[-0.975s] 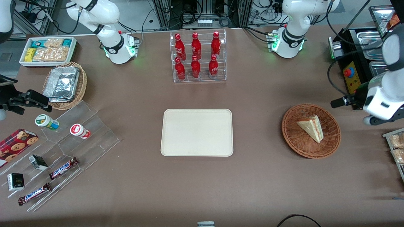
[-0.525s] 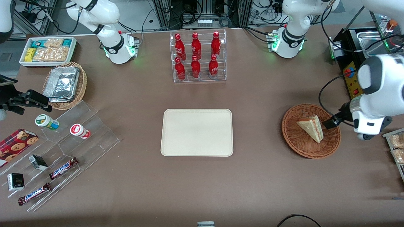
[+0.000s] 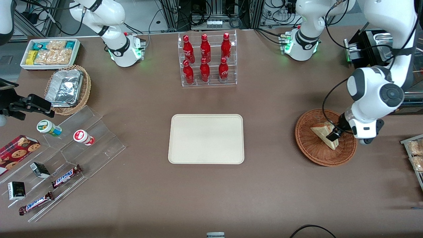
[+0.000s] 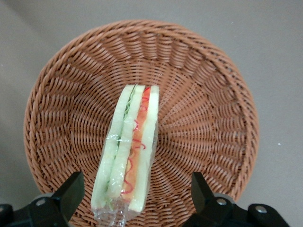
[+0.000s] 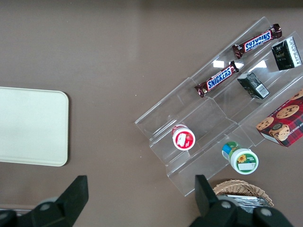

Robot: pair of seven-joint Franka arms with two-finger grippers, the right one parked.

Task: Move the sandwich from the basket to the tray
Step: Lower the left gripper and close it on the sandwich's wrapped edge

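The sandwich (image 3: 323, 133), a plastic-wrapped wedge of white bread with red and green filling (image 4: 128, 152), lies in the round reddish-brown wicker basket (image 3: 310, 148) toward the working arm's end of the table. My gripper (image 3: 333, 135) hangs well above the sandwich and the basket's rim (image 4: 142, 28). It is open: its two dark fingers (image 4: 71, 194) stand wide apart above the sandwich, touching nothing. The cream tray (image 3: 206, 138) lies flat and bare at the table's middle, well away from the basket.
A clear rack of red bottles (image 3: 206, 59) stands farther from the front camera than the tray. Toward the parked arm's end are a clear stepped stand (image 3: 82, 142) with snacks, a tan basket of foil containers (image 3: 67, 88) and a white snack box (image 3: 49, 53).
My arm has swung in from the table's edge toward the basket and come down, so the gripper now hangs over the sandwich. The sandwich and basket have not moved.
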